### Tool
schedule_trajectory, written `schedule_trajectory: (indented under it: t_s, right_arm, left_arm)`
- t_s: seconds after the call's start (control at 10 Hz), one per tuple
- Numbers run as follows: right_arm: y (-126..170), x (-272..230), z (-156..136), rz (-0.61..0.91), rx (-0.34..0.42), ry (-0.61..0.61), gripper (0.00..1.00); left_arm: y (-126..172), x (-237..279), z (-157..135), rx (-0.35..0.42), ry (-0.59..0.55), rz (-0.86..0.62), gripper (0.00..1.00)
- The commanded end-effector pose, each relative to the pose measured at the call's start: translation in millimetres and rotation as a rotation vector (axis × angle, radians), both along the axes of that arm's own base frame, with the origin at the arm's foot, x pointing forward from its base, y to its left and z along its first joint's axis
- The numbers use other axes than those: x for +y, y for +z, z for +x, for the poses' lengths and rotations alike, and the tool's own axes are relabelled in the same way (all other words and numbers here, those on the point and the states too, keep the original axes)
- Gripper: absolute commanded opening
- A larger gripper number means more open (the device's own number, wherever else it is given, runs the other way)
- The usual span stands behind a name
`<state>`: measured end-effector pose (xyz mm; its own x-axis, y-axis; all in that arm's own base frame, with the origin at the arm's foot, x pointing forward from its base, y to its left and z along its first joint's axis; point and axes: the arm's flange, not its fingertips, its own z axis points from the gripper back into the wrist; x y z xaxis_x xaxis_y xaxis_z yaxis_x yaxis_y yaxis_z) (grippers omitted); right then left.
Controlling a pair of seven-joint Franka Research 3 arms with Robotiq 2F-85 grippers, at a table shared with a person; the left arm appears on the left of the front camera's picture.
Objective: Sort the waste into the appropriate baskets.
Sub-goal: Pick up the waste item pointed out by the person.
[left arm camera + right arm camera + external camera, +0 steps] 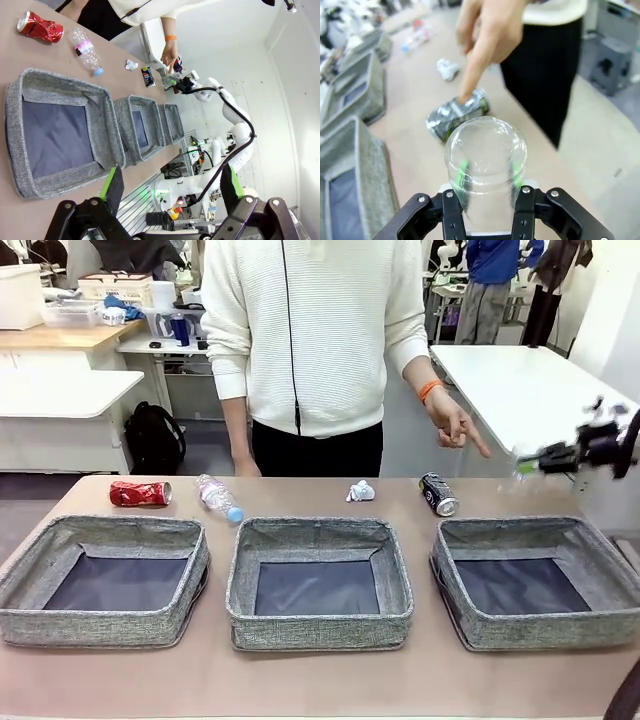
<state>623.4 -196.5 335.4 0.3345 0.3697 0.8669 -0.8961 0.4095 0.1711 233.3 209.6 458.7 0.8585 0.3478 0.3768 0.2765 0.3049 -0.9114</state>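
right tool [485, 182]: I'm gripping a clear plastic cup [485, 150], 2 o'clock from middle basket [318, 532] | left tool [172, 187]: I'm seeing it gaping open | person's hand [487, 30]: pointing toward clear plastic cup

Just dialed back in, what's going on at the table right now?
The right gripper holds a clear cup in the air. The person's hand points toward the clear cup. Red can, labelled bottle and paper wad lie beyond the baskets, which hold nothing. The left gripper is open.
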Motion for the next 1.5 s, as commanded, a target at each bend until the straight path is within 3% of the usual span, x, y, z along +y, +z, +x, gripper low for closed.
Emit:
schedule_trajectory:
  t_s: [0.0, 0.1, 0.3, 0.4, 0.5, 0.7, 0.8, 0.9, 1.0, 1.2, 1.4]
  right_arm:
    - [101, 19, -31, -0.118, 0.128, -0.22, 0.38]
    - [134, 39, -52, -0.099, 0.225, -0.371, 0.38]
    - [152, 59, -91, -0.154, 0.16, -0.35, 0.38]
    - [147, 61, -99, -0.16, 0.153, -0.343, 0.38]
    - [175, 34, -69, -0.124, 0.134, -0.349, 0.38]
    - [175, 34, -69, -0.124, 0.134, -0.349, 0.38]
    - [171, 46, -87, -0.139, 0.146, -0.35, 0.38]
    - [171, 47, -88, 0.02, 0.103, -0.405, 0.38]
    - [201, 68, -93, -0.031, 0.084, -0.441, 0.38]
    - [262, 111, -97, -0.028, 0.209, -0.49, 0.38]
    - [298, 169, -107, -0.124, 0.414, -0.638, 0.38]
  left_arm:
    - [1, -1, 1, -0.026, -0.005, -0.006, 1.0]
    - [1, -1, 1, -0.026, -0.005, -0.006, 1.0]
    - [1, -1, 1, -0.026, -0.005, -0.006, 1.0]
    - [1, -1, 1, -0.026, -0.005, -0.006, 1.0]
    - [1, -1, 1, -0.026, -0.005, -0.006, 1.0]
    - [1, -1, 1, -0.026, -0.005, -0.006, 1.0]
    - [1, -1, 1, -0.026, -0.005, -0.006, 1.0]
    - [1, -1, 1, -0.026, -0.005, -0.006, 1.0]
    - [1, -1, 1, -0.026, -0.005, -0.006, 1.0]
    - [1, -1, 1, -0.026, -0.005, -0.006, 1.0]
    - [1, -1, 1, -0.026, -0.005, -0.006, 1.0]
